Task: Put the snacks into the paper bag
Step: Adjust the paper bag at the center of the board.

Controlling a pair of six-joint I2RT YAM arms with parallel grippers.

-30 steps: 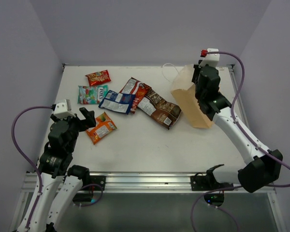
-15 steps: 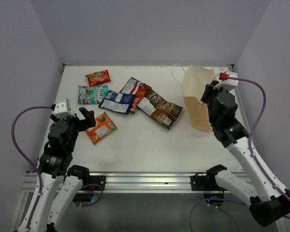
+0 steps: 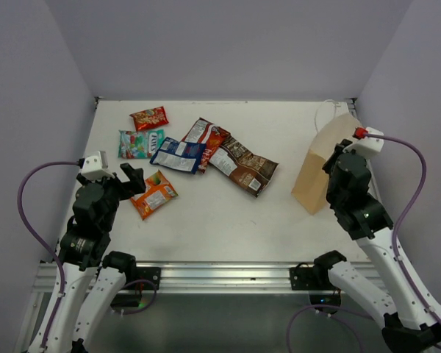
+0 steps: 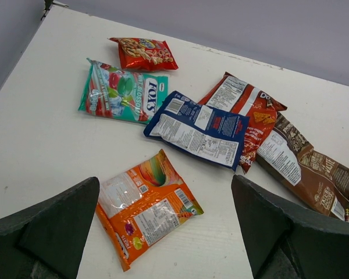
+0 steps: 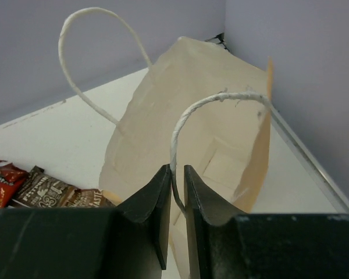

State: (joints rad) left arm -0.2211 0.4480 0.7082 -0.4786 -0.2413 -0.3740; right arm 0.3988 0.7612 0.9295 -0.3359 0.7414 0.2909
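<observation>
Snacks (image 3: 178,154) lie spread over the left half of the table (image 3: 220,220). None is in the paper bag (image 3: 320,173), which sits at the right edge, well apart from them. The right claw (image 5: 174,186) is pinched together on one white cord handle (image 5: 192,110), and the bag's mouth gapes open below it. The left claw (image 4: 166,197) is spread wide and empty over the orange packet (image 4: 146,207), whose long axis slants across the gap between the fingers. That packet is far nearer the left arm, so the likely move is a left-arm pick, then a carry rightward to the bag. The brown packet (image 3: 244,165) lies nearest the bag.
</observation>
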